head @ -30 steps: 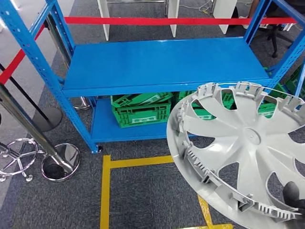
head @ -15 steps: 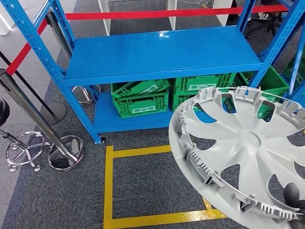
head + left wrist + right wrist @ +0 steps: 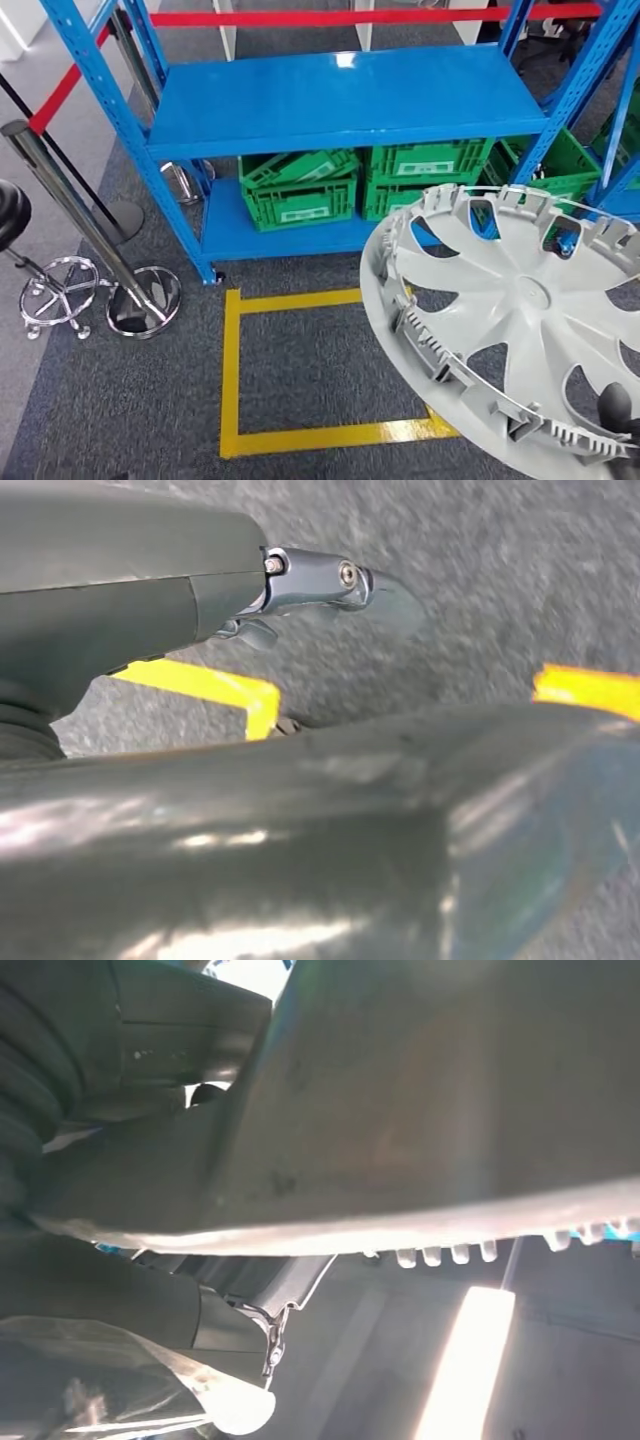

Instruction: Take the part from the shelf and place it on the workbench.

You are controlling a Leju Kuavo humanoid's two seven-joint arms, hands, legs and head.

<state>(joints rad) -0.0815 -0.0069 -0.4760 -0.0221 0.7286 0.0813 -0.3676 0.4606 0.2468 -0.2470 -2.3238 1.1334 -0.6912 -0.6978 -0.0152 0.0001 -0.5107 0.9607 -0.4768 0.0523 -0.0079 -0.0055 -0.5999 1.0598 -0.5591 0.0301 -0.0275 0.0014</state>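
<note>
The part is a large silver-grey wheel cover [image 3: 528, 300] with spokes and clips along its rim, tilted in the air at the lower right of the head view. My right hand [image 3: 615, 408] grips its near rim, a dark fingertip showing over the edge. In the right wrist view the cover's rim [image 3: 423, 1110] runs across close up, clamped by the right hand [image 3: 113, 1290]. The blue shelf [image 3: 340, 90] stands ahead, its upper board bare. My left hand [image 3: 136, 590] hangs over the carpet, a metal finger [image 3: 317, 580] stretched out, holding nothing.
Green crates [image 3: 298, 190] sit on the shelf's lower board. Yellow tape [image 3: 230, 370] marks a square on the grey carpet before the shelf. A chrome barrier post [image 3: 143, 305] with a red belt [image 3: 302, 18] and a stool base [image 3: 56, 295] stand at the left.
The whole picture has shifted: the shelf now sits higher and farther off, and more of the yellow square shows, so the camera has moved. The wheel cover stays gripped in my right hand.
</note>
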